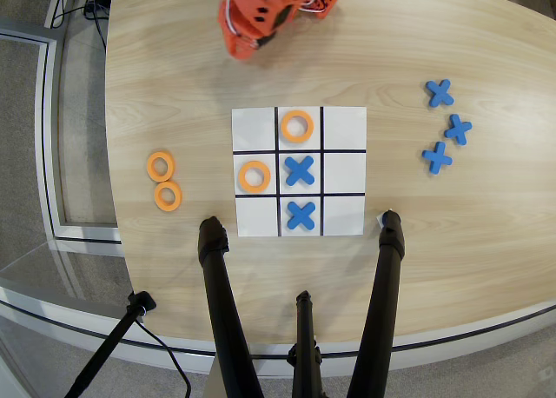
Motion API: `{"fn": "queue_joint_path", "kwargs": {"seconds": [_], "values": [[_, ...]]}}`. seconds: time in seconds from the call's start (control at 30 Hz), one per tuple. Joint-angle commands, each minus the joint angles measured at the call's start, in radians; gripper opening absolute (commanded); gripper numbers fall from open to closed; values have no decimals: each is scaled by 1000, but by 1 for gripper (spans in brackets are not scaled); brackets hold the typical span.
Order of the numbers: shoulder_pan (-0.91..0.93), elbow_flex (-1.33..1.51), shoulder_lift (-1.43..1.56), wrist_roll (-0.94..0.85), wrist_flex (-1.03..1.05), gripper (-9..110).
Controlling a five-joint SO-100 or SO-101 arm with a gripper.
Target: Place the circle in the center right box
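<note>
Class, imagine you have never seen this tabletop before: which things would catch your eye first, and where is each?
The white paper grid at the table's middle draws the eye: orange rings in its top-middle and middle-left cells, blue crosses in the centre and bottom-middle. Two spare rings lie left of it, three spare crosses to its right. The orange arm sits at the top edge.

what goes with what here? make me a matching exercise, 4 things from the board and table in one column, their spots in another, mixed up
In the overhead view:

Things
1. orange ring
2. second orange ring
3. blue cross
4. lower blue cross

Places
A. centre cell of the grid
B. top row, middle cell
C. bottom row, middle cell
D. middle row, left cell

Pairs: 1-B, 2-D, 3-A, 4-C
</note>
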Motion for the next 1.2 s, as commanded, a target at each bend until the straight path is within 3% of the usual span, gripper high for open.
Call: {"fn": "queue_joint_path", "kwargs": {"seconds": [0.0, 0.17, 0.37, 1.17], "values": [[308, 55, 17, -5, 0, 0], [607, 55, 17, -67, 0, 0], [772, 55, 17, -84, 0, 0], [696, 55, 17, -75, 0, 0]]}}
